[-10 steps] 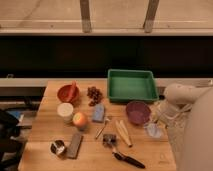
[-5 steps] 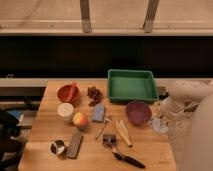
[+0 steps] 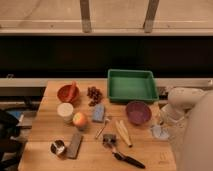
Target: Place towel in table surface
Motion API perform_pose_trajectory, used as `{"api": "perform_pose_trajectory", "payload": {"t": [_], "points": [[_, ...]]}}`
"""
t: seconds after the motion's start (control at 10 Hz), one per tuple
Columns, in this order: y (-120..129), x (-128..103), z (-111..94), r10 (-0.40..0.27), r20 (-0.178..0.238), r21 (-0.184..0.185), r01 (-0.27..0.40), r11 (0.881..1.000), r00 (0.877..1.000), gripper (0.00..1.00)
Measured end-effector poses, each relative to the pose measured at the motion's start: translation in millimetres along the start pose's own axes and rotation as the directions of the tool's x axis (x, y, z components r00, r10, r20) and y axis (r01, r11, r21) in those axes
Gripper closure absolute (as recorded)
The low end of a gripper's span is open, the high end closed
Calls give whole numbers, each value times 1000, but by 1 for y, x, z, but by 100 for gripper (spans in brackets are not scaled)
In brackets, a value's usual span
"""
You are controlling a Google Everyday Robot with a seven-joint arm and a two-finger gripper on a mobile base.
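My white arm (image 3: 186,98) comes in from the right edge of the view. The gripper (image 3: 162,122) hangs low over the right edge of the wooden table (image 3: 45,127), just right of the purple bowl (image 3: 138,111). A pale, whitish crumpled thing (image 3: 159,132), probably the towel, is held in the gripper above the table.
On the table stand a green tray (image 3: 132,85), an orange bowl (image 3: 68,92), a white cup (image 3: 65,110), an apple (image 3: 80,119), a blue-grey sponge (image 3: 98,112), dark grapes (image 3: 93,94), bananas, a black-handled brush (image 3: 120,151), a grey block (image 3: 75,144) and a small can (image 3: 58,147).
The arm has shifted slightly to the right, and the gripper with the pale thing has stayed low at the table's right edge. The other things have not moved.
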Motion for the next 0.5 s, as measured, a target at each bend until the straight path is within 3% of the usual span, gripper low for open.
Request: {"api": "perform_pose_trajectory", "payload": {"t": [0.5], "points": [[-8,39,62,-49,-92,97,58,994,995,100]]}}
